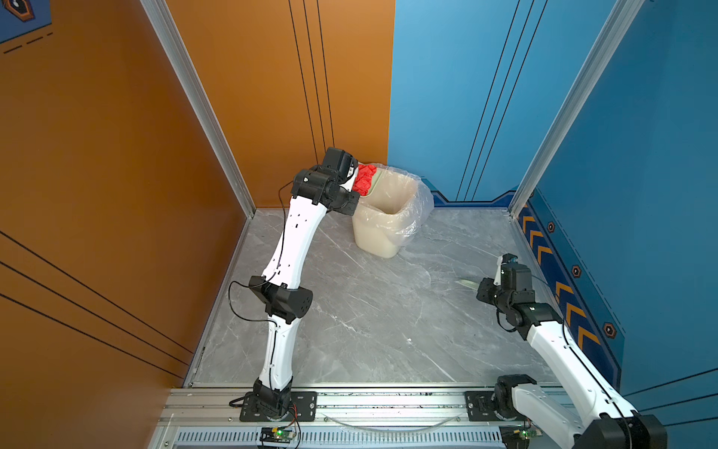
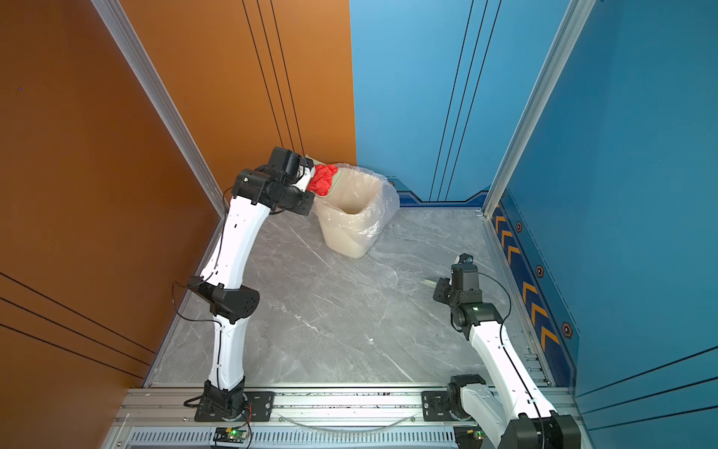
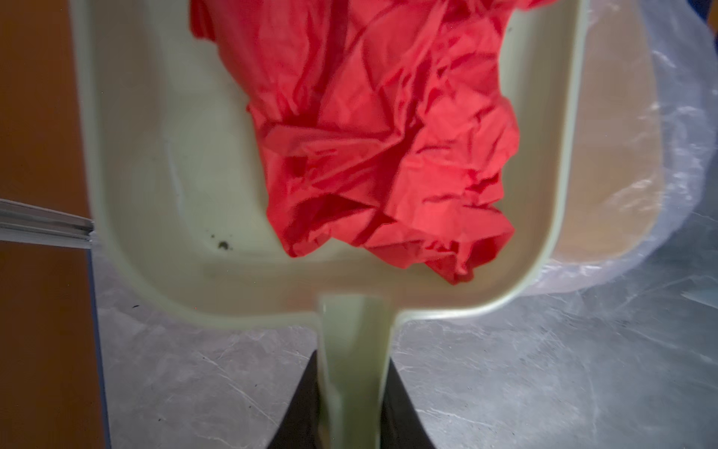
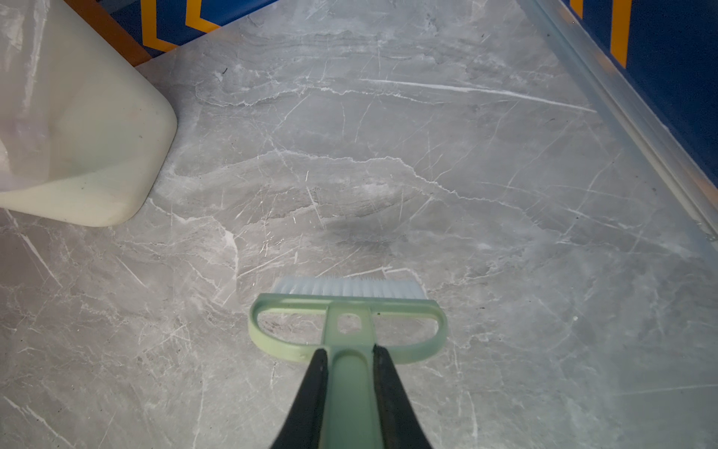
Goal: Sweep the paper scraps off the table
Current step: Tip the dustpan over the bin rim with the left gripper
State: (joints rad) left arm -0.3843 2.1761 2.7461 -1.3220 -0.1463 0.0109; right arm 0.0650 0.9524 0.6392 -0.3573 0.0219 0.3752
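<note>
So the left gripper (image 3: 351,357) is clamped tight on the dustpan (image 3: 155,175) handle. The pan sits at the bin's (image 1: 388,229) 10 o'clock rim, with the red paper scraps (image 3: 369,136) still inside it. The right gripper (image 4: 351,352) is squeezing the brush (image 4: 349,307) handle near the table's (image 1: 369,318) 3 o'clock edge.
</note>
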